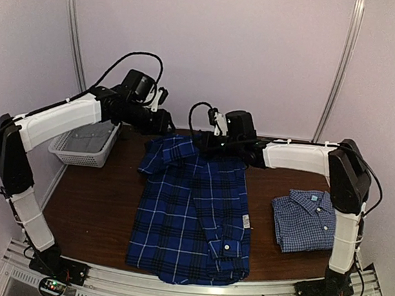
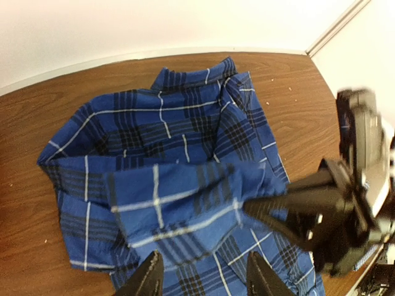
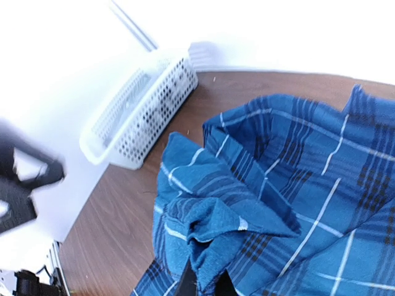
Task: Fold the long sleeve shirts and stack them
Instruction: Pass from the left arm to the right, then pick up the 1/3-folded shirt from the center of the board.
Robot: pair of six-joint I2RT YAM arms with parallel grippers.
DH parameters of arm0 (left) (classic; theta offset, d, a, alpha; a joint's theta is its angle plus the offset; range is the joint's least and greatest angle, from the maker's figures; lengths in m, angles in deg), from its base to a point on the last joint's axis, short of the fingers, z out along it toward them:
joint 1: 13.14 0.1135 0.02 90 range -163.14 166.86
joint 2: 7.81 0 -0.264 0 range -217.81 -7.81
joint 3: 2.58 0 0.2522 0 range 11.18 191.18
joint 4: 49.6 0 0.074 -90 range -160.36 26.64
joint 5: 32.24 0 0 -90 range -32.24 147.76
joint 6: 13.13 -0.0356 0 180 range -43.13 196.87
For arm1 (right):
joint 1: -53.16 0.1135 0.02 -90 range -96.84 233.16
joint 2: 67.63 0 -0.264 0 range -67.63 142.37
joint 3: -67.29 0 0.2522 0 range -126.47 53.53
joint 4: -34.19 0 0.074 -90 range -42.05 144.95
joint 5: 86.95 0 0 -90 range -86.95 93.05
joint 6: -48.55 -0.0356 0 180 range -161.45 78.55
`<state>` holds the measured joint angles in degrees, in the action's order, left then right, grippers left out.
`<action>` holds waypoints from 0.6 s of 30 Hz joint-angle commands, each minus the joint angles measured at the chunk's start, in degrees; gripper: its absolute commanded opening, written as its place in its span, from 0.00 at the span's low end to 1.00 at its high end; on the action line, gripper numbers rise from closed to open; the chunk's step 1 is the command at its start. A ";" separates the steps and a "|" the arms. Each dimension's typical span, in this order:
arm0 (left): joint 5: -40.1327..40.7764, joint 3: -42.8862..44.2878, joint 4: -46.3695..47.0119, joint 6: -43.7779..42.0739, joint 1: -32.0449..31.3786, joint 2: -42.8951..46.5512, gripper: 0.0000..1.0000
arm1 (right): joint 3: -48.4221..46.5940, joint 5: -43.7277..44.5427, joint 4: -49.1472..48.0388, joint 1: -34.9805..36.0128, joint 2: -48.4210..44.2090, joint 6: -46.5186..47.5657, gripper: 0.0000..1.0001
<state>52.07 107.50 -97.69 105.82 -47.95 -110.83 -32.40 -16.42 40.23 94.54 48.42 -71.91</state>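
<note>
The dark plaid shirt (image 1: pixel 191 217) is spread in the middle of the frame, its upper end bunched and lifted. A fold of that end is pinched between the closed fingers of the right gripper (image 3: pixel 205 285). The left gripper (image 2: pixel 203 280) is held just above the same end with its fingers (image 2: pixel 148 279) about half open and nothing gripped between them.

The left arm (image 1: pixel 54 121) is raised from the lower left and bent across toward the upper centre. The right arm (image 1: pixel 297 157) is raised at the right and stretched level toward the left, so both grippers are brought close together.

The shirt's long axis is run from top to bottom of the overhead view, collar end uppermost and hem at the lower table edge. The paler checked shirt (image 1: pixel 304 220) is laid folded at the right, collar uppermost, apart from the plaid one.

Both are carried on a dark wooden table (image 1: pixel 96 201). A white mesh basket (image 1: pixel 79 153) is set at its upper left, and pale walls (image 1: pixel 261 56) are seen behind.
</note>
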 commanded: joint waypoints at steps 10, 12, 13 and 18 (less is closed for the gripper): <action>-0.46 -36.08 2.54 12.25 0.37 24.89 0.47 | -8.59 -5.82 1.61 -6.78 -2.15 -2.41 0.00; -1.50 -41.51 2.74 13.96 -0.06 28.04 0.46 | -9.46 -6.56 1.66 -7.74 -1.86 -2.47 0.00; -1.51 -44.06 2.46 14.93 -0.30 29.59 0.46 | -9.85 -7.00 1.66 -8.07 -1.76 -2.54 0.00; -2.29 -56.32 1.99 22.09 -3.76 37.21 0.45 | -11.04 -8.93 1.32 -9.01 -1.44 -2.69 0.00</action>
<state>51.33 57.77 -96.88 120.55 -48.69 -78.44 -41.23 -22.89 42.17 86.39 47.76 -74.27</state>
